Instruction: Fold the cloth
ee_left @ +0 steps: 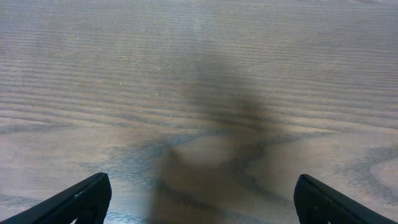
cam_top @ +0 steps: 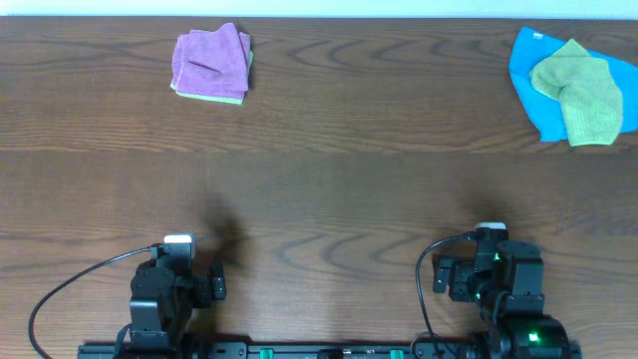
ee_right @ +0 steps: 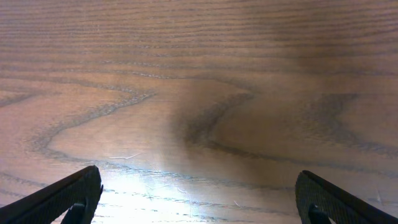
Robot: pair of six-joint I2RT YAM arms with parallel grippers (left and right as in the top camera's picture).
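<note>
In the overhead view a folded purple cloth lies on a green cloth at the far left of the table. At the far right a rumpled yellow-green cloth lies on a blue cloth. My left gripper and right gripper rest near the table's front edge, far from all cloths. Both are open and empty. The left wrist view and the right wrist view show only bare wood between the fingers.
The dark wooden table spans the whole view. Black cables run from each arm base at the front edge.
</note>
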